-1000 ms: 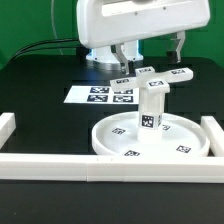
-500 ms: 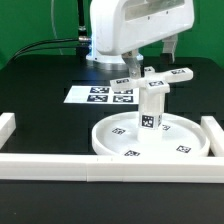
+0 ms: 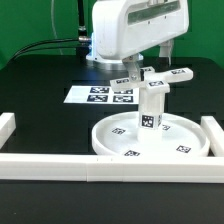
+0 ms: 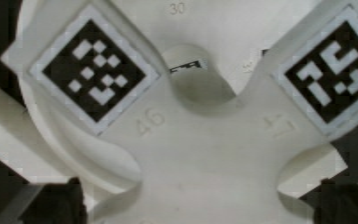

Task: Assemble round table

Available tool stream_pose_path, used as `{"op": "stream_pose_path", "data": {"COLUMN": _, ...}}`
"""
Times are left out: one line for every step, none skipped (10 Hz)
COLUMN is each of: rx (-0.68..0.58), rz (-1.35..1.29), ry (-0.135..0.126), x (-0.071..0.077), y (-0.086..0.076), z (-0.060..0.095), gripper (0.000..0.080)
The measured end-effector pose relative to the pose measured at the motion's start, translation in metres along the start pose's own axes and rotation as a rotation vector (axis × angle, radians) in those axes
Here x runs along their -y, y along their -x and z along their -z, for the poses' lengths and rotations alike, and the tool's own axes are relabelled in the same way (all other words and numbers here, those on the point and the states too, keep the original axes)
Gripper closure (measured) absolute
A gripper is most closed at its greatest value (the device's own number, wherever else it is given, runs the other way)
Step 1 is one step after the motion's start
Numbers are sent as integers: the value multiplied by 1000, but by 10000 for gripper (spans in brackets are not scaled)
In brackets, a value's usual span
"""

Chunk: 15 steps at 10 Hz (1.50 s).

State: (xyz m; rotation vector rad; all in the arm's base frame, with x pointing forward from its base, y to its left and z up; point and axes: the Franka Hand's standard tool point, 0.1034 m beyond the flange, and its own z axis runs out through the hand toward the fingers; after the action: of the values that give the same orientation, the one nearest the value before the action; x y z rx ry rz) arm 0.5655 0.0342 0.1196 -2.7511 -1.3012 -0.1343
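The large round rimmed disc lies on the black table. The short post stands upright at its middle. The cross-shaped piece sits on top of the post, its tagged arms spread out. My gripper hangs just above the cross-shaped piece. In the wrist view the cross-shaped piece fills the picture, with its hub between my dark fingertips. My gripper is open, its jaws wide apart on either side of the hub, and I see no contact.
The marker board lies behind the disc toward the exterior view's left. Long white border bars run along the front, the left and the right. Black cables trail at the back left.
The hand has moved a little lower over the cross-shaped piece. The disc, post and cross-shaped piece have not moved.
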Motion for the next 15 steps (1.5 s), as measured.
{"op": "stream_pose_path", "data": {"rx": 1, "rz": 0, "ry": 2, "x": 0, "y": 0, "z": -2, "gripper": 151}}
{"op": "stream_pose_path", "data": {"rx": 5, "rz": -1, "ry": 0, "x": 0, "y": 2, "z": -6, "gripper": 151}}
{"op": "stream_pose_path", "data": {"rx": 8, "rz": -1, "ry": 0, "x": 1, "y": 3, "z": -9, "gripper": 151}}
{"op": "stream_pose_path", "data": {"rx": 11, "rz": -2, "ry": -3, "x": 1, "y": 4, "z": -11, "gripper": 151}}
{"op": "stream_pose_path", "data": {"rx": 14, "rz": -2, "ry": -5, "x": 1, "y": 5, "z": -13, "gripper": 151}}
{"op": "stream_pose_path", "data": {"rx": 15, "rz": -4, "ry": -6, "x": 2, "y": 5, "z": -14, "gripper": 151}}
{"op": "stream_pose_path", "data": {"rx": 16, "rz": -10, "ry": -6, "x": 2, "y": 5, "z": -14, "gripper": 151}}
{"op": "stream_pose_path", "data": {"rx": 16, "rz": -21, "ry": -6, "x": 2, "y": 5, "z": -14, "gripper": 151}}
{"op": "stream_pose_path", "data": {"rx": 16, "rz": -21, "ry": -6, "x": 2, "y": 5, "z": -14, "gripper": 245}}
{"op": "stream_pose_path", "data": {"rx": 16, "rz": -22, "ry": -5, "x": 1, "y": 6, "z": -14, "gripper": 357}}
{"op": "stream_pose_path", "data": {"rx": 16, "rz": -28, "ry": -5, "x": 1, "y": 6, "z": -14, "gripper": 357}}
{"op": "stream_pose_path", "data": {"rx": 16, "rz": -58, "ry": -5, "x": 1, "y": 6, "z": -14, "gripper": 356}}
{"op": "stream_pose_path", "data": {"rx": 16, "rz": -59, "ry": -5, "x": 1, "y": 6, "z": -14, "gripper": 356}}
{"op": "stream_pose_path", "data": {"rx": 16, "rz": -111, "ry": -5, "x": 1, "y": 6, "z": -14, "gripper": 356}}
{"op": "stream_pose_path", "data": {"rx": 11, "rz": -248, "ry": -4, "x": 1, "y": 6, "z": -14, "gripper": 356}}
